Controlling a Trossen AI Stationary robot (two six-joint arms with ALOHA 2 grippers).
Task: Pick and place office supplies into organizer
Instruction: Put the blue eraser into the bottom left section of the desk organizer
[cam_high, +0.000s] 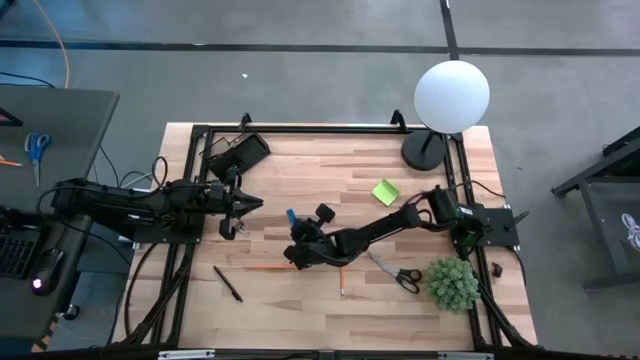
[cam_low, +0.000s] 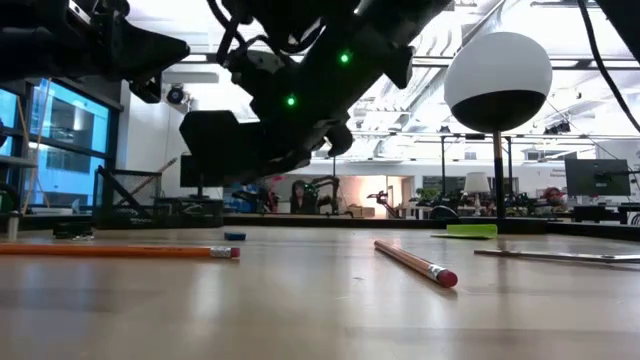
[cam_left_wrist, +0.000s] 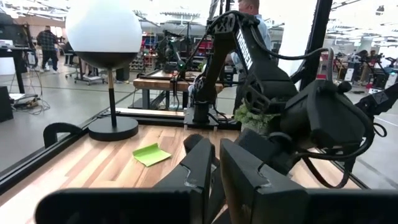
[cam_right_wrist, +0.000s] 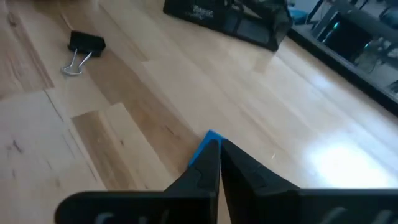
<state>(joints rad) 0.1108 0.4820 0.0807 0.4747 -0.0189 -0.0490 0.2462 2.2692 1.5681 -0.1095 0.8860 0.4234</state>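
The right gripper (cam_right_wrist: 219, 149) reaches across the middle of the table with its fingers pressed together, their tips still above and short of the blue eraser (cam_right_wrist: 205, 148); the wrist view shows the eraser's edge just behind the tips, and it is neither pinched nor touched. In the high view the eraser (cam_high: 291, 216) lies on the wood just beside that gripper (cam_high: 297, 243). Farther out lies a black binder clip (cam_right_wrist: 83, 48) with wire handles, and beyond it the black organizer (cam_right_wrist: 231, 20) near the table's far left corner (cam_high: 238, 155).

The left gripper (cam_high: 240, 204) hangs over the table's left side, near the organizer, its fingers (cam_left_wrist: 245, 177) closed with nothing between them.

An orange pencil (cam_low: 120, 251) and a wooden pencil (cam_low: 415, 262) with a pink eraser tip lie on the near part of the table. A black pen (cam_high: 227, 283) lies towards the front left, black-handled scissors (cam_high: 395, 271) beside the green plant (cam_high: 452, 282), and the lime-green sticky-note pad (cam_high: 385, 191) near the lamp base (cam_high: 424, 151).
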